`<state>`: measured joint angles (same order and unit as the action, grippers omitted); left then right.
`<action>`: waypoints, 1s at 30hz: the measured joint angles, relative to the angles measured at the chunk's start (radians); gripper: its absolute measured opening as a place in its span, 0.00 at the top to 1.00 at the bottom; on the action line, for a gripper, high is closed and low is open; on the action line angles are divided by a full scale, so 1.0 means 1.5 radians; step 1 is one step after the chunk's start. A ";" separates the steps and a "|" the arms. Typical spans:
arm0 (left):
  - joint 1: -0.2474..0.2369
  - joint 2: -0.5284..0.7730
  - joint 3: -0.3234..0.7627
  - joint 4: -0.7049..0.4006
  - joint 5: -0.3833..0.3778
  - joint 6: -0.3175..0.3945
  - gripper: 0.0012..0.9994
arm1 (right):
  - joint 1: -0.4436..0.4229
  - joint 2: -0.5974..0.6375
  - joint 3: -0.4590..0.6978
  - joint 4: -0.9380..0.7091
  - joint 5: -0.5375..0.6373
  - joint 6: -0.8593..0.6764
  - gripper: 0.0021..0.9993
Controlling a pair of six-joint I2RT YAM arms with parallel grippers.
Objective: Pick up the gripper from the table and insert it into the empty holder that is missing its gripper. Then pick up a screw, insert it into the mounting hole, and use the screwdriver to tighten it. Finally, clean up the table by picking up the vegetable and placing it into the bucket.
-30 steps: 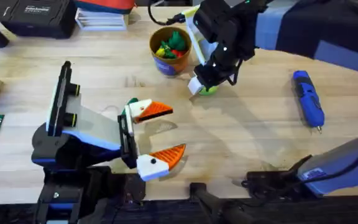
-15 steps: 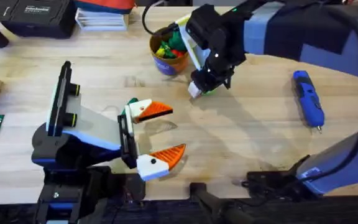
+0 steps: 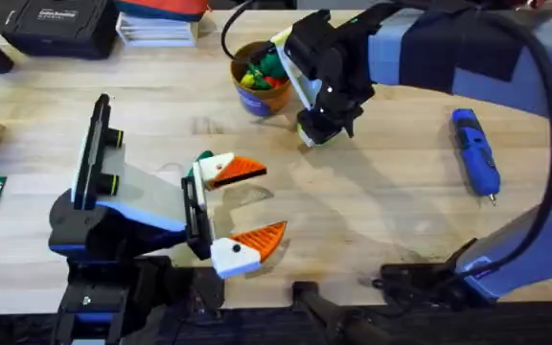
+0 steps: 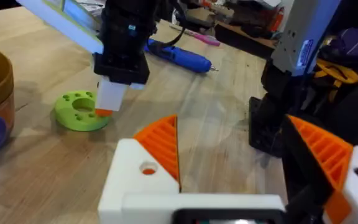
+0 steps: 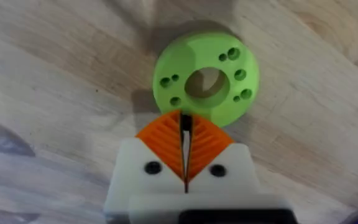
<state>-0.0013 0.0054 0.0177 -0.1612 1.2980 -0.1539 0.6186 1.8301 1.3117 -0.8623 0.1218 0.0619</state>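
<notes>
Hovering just above the lime-green disc [image 5: 205, 79], the right gripper [image 5: 184, 134] had its orange pads pressed together on a small black screw. The left gripper [image 3: 247, 206] rested spread wide, empty. The bucket [image 3: 260, 77], beside the disc, already held toy vegetables [image 3: 263, 65]; the screwdriver [image 3: 474, 151] lay well apart. Judged step: picking up a screw from the disc. Next move would call for lifting clear.
</notes>
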 joint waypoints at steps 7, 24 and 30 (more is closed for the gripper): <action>0.000 0.000 0.000 0.000 0.000 0.000 0.01 | 0.000 0.000 0.000 0.000 0.007 0.004 1.00; 0.000 0.000 0.000 0.000 0.000 0.000 0.01 | 0.001 -0.088 0.170 -0.192 0.007 0.006 1.00; 0.000 0.000 0.000 0.000 0.000 0.000 0.01 | 0.019 -0.117 0.250 -0.204 -0.121 0.008 1.00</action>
<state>-0.0013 0.0055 0.0177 -0.1612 1.2980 -0.1539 0.6477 1.6544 1.6873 -1.1687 -0.0604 0.0746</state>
